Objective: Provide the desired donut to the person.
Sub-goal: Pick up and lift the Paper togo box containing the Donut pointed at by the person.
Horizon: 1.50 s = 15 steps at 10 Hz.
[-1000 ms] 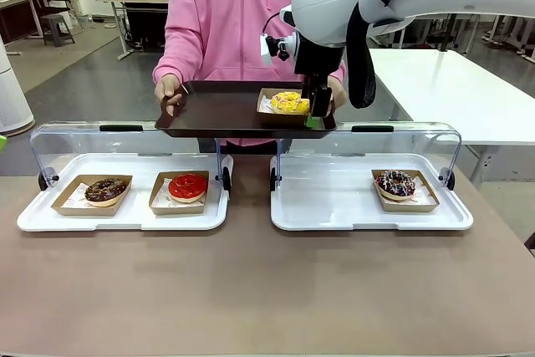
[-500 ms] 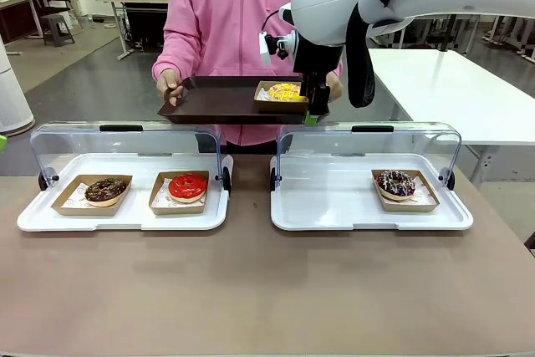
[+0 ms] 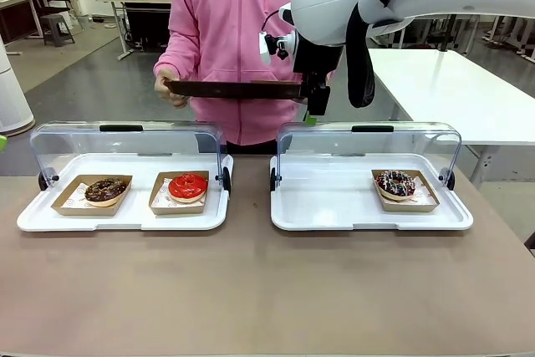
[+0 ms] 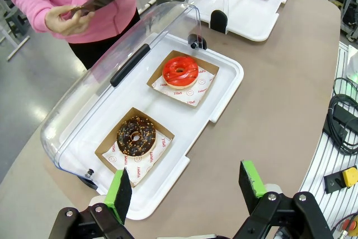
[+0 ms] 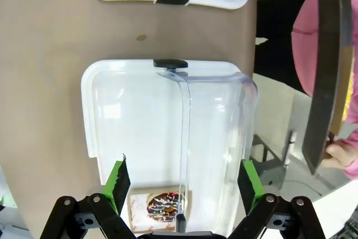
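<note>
The person [image 3: 238, 14] in a pink hooded sweatshirt holds a dark flat tray [image 3: 234, 89] at chest height, edge-on to the front view. One hand [image 3: 170, 85] grips its left end. In the right wrist view the tray [image 5: 324, 71] carries a cardboard box with a sliver of yellow donut [image 5: 350, 89]. My right gripper [image 3: 315, 114] hangs open just below the tray's right end, above the right case; its fingers [image 5: 118, 186] are wide apart with nothing between them. My left gripper [image 4: 185, 186] is open to the left of the left case.
The left white case [image 3: 50, 215] holds a chocolate donut [image 3: 105, 190] and a red glazed donut [image 3: 187, 186] in cardboard boxes. The right case [image 3: 334, 206] holds a dark sprinkled donut [image 3: 395, 183]. Both clear lids [image 3: 125, 135] stand raised. Bare brown tabletop [image 3: 251, 290] lies in front.
The person has tilted the tray edge-on to the front view, its right end still just above my right gripper. The yellow donut no longer shows in the front view. The right arm stayed put.
</note>
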Each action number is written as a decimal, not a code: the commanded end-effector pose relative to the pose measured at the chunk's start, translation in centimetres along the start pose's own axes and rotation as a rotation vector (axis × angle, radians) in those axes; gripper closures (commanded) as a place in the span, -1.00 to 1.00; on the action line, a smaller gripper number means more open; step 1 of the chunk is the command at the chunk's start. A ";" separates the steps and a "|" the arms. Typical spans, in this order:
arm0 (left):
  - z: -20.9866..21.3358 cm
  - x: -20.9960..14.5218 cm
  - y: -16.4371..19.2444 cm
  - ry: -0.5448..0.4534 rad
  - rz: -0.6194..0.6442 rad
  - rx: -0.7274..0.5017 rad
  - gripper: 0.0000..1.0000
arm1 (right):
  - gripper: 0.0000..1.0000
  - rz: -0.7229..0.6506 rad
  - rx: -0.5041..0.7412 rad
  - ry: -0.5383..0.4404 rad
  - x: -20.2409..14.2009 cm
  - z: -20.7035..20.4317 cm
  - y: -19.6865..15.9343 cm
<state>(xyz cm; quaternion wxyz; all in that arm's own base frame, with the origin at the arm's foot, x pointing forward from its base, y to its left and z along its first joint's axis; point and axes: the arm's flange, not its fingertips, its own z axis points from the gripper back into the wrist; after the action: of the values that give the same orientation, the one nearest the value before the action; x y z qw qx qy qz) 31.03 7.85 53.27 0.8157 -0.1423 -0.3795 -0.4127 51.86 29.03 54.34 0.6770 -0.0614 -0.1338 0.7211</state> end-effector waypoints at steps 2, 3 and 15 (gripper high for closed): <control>0.0 -0.2 0.1 -0.009 -0.007 -0.008 -1.00 | -1.00 -0.021 0.040 -0.081 -1.7 2.1 0.6; 0.0 -0.2 0.1 -0.009 -0.007 -0.008 -1.00 | -1.00 -0.033 0.055 -0.132 -4.4 4.9 1.8; 0.0 -0.2 0.1 -0.009 -0.007 -0.008 -1.00 | -1.00 -0.446 -0.099 -0.701 -28.7 9.0 18.9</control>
<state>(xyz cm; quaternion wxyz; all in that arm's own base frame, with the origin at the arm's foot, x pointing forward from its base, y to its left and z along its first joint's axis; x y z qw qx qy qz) 31.03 7.88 53.28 0.8159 -0.1422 -0.3796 -0.4122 33.62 -2.01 55.51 0.7245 0.1829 -0.3882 0.5395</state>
